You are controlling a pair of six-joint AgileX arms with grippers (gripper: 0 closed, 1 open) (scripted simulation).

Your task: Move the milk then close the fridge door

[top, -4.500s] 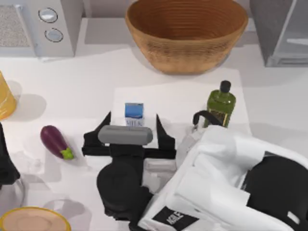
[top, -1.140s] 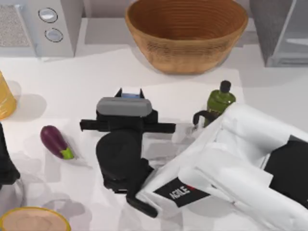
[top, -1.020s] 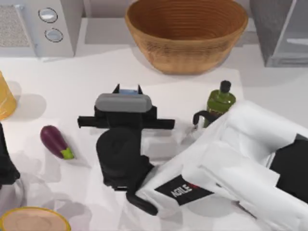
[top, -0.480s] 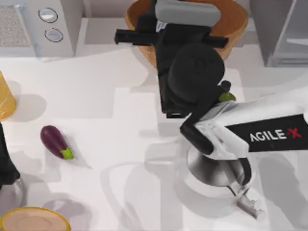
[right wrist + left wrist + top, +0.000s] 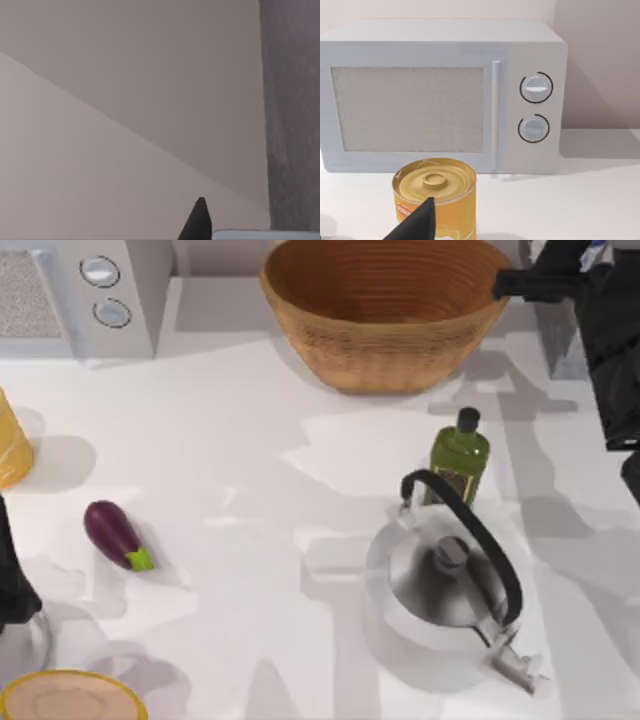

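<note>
top view: the right gripper [image 5: 572, 278] is up at the far right corner of the tabletop, a black shape sitting over the grey fridge [image 5: 560, 348]. can't tell if it's clenched or released from here. the milk isn't anywhere i can make out on the tabletop, and the arm covers that corner, so i can't say where it is. the fridge door is hidden behind the arm too. the wicker basket [image 5: 388, 310] sits at the middle of the far edge and the microwave [image 5: 85, 295] is in the far left corner. the green oil bottle [image 5: 460, 454] stands upright right of centre, with the steel kettle [image 5: 440, 588] just beside it on the near side. the eggplant [image 5: 117, 535] lies toward the left edge. the left arm [image 5: 12, 585] is parked at the left edge.

left wrist view: the left gripper [image 5: 417, 224] hangs just in front of a yellow can [image 5: 436, 196], with the microwave [image 5: 440, 95] behind it. can't tell its state either.

right wrist view: a black tip of the right gripper [image 5: 198, 221] against a plain wall, with the speckled fridge [image 5: 292, 115] side alongside.
</note>
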